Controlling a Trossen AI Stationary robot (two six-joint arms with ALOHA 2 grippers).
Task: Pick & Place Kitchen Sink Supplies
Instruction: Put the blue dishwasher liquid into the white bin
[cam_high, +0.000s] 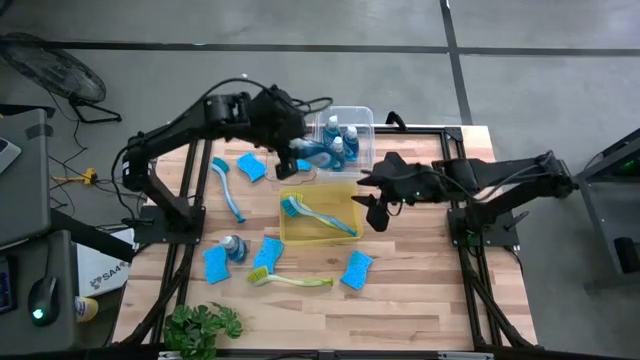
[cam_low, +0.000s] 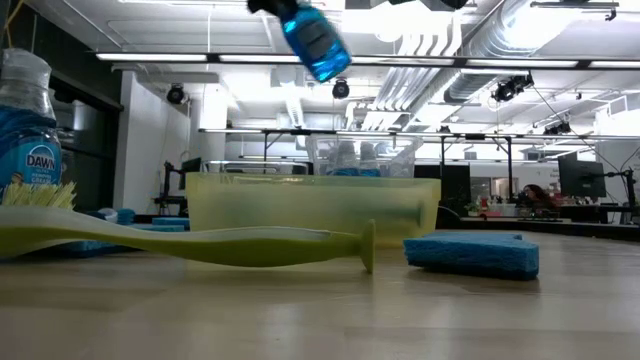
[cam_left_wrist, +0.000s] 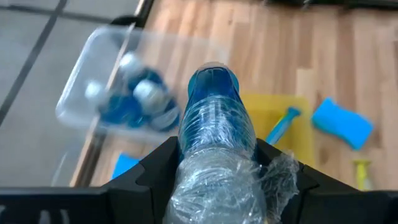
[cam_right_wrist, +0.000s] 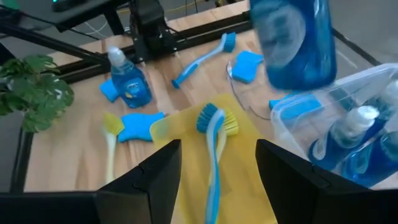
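Note:
My left gripper (cam_high: 300, 152) is shut on a small clear bottle of blue liquid (cam_left_wrist: 214, 106) and holds it in the air beside the clear bin (cam_high: 362, 118), where more bottles (cam_high: 338, 138) stand. My right gripper (cam_high: 378, 212) hangs open over the right end of the yellow bin (cam_high: 300, 232), with nothing between its fingers (cam_right_wrist: 152, 171). A blue brush (cam_high: 318, 213) lies in that bin. On the table lie another bottle (cam_high: 232, 245), several blue sponges (cam_high: 251, 167), a blue brush (cam_high: 228, 188) and a yellow-green brush (cam_high: 290, 279). My left gripper pinches the bottle between its two fingers (cam_left_wrist: 155, 168), on the clear crinkled part of the body (cam_left_wrist: 214, 165) nearest the wrist. The blue-filled end (cam_left_wrist: 213, 74) sticks out beyond the fingertips. The bottle (cam_low: 315, 40) hangs tilted, clear of the table and both bins.
A green leafy plant (cam_high: 200, 325) stands at the table's near left corner. A black frame (cam_high: 470, 230) runs along the table's right side, under the right arm. Bare wood shows to the right of the yellow bin and along the near edge.

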